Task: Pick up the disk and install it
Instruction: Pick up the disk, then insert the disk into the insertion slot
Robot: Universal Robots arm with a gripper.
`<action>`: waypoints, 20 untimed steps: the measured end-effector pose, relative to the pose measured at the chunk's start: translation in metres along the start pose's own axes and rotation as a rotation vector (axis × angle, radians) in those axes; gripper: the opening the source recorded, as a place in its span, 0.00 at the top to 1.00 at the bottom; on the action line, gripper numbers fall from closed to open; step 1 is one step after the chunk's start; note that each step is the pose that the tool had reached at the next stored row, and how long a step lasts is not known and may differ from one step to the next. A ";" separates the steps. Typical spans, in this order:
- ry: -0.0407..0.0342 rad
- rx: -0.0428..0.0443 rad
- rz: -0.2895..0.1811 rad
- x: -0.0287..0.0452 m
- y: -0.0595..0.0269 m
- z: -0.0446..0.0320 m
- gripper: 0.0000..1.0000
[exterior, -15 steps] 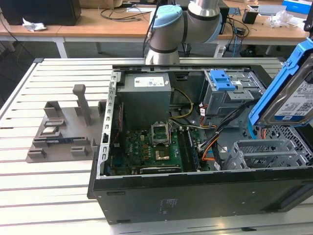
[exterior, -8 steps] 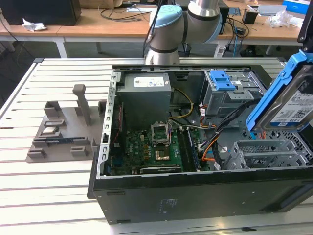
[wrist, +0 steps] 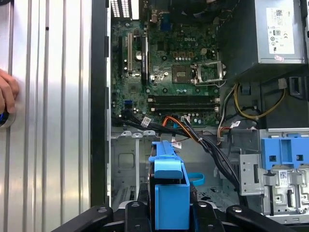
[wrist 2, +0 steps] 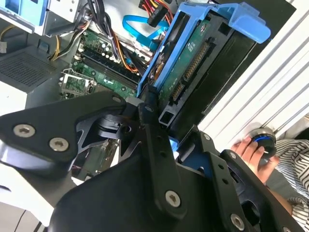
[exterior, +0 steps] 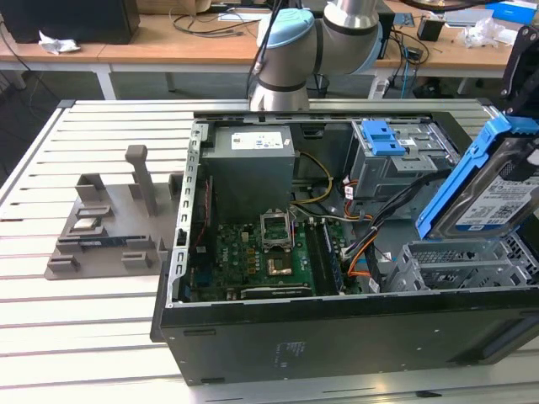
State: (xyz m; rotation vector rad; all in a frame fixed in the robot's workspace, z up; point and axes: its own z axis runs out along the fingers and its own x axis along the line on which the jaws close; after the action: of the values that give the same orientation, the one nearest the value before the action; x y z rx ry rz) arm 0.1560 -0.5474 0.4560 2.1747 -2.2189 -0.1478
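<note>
Disk (exterior: 497,198): silver drive in a blue carrier, is carrying a white-and-blue label.
Place: is hanging tilted over the grey drive bay (exterior: 455,265), at the exterior view's right end of the computer case (exterior: 337,337).
Axis: is rising toward the exterior view's upper right.
Print: unreadable.
Gripper (wrist 2: 169,125): is clamping the disk's carrier.
</note>
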 end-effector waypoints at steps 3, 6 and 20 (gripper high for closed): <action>0.0002 0.0000 0.000 0.0042 -0.0007 0.0049 0.64; 0.0004 0.0000 0.000 0.0104 -0.0008 0.0054 0.64; 0.0005 0.0000 0.000 0.0157 0.0026 0.0075 0.64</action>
State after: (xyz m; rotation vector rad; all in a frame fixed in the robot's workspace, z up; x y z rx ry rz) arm 0.1525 -0.5627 0.4480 2.1744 -2.2187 -0.1473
